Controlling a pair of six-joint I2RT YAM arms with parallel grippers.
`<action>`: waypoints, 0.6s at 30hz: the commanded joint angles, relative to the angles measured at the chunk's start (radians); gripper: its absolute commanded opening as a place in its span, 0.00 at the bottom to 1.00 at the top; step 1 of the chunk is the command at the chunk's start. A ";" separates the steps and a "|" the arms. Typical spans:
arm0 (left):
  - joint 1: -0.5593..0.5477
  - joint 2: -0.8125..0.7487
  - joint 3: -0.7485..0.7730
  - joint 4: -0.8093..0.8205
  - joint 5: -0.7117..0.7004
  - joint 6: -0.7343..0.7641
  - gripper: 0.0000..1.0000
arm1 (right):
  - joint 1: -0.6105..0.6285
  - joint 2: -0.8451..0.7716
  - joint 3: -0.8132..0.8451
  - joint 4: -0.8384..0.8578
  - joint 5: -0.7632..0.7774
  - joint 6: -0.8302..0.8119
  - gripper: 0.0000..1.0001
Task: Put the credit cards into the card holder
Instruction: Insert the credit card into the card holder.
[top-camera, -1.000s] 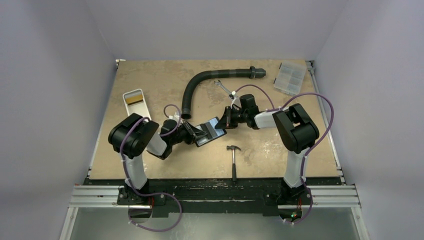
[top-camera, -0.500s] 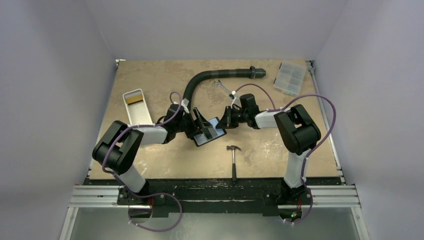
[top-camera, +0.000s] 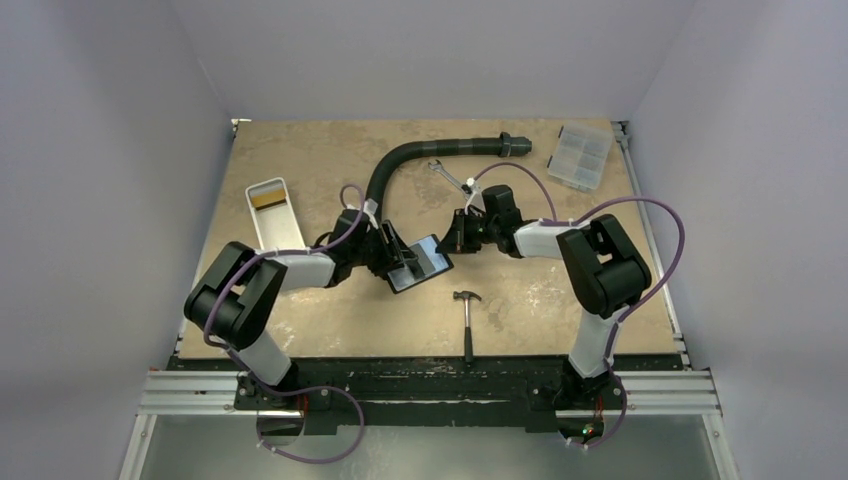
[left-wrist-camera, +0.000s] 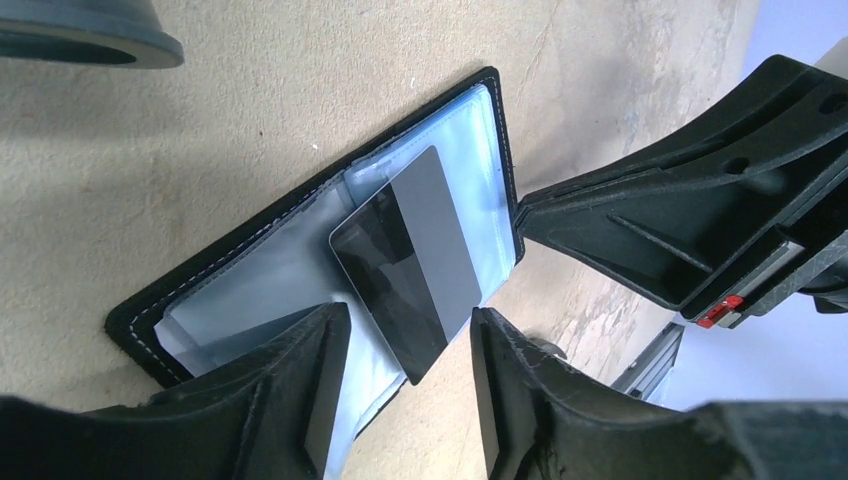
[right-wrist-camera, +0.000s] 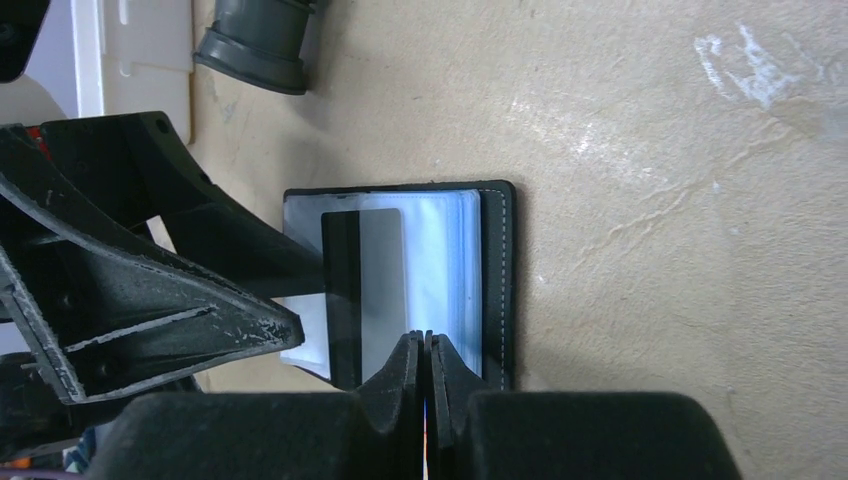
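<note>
Card holder (top-camera: 418, 265) lies open at ctr of table (top-camera: 300, 160), credit card (left-wrist-camera: 415, 260) flat on its clear pockets. L gripper (left-wrist-camera: 408, 318) jaws apart, straddling card w/o gripping. R gripper (right-wrist-camera: 427, 345) closed on holder's right edge.

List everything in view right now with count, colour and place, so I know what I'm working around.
card holder: one, black with greyish pockets, lying open at table centre.
credit card: one visible, dark with a grey stripe, lying on the card holder's pockets.
hammer: one, dark head, near centre.
hose: one, black, curved, far centre.
wrench: one, silvery, beside the hose.
tray: one, white, left side.
compartment box: one, clear, far right corner.
left end effector: open, fingers either side of the credit card's corner.
right end effector: shut on the card holder's edge.
</note>
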 joint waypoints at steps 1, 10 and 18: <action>-0.028 0.052 0.008 -0.064 -0.039 0.031 0.50 | 0.001 -0.034 -0.005 -0.019 0.048 -0.035 0.02; -0.051 0.111 0.054 -0.048 -0.042 0.033 0.35 | 0.000 0.011 0.008 -0.021 0.040 -0.037 0.02; -0.077 0.179 0.134 -0.058 -0.040 0.043 0.35 | 0.001 0.030 0.009 0.003 -0.003 -0.024 0.01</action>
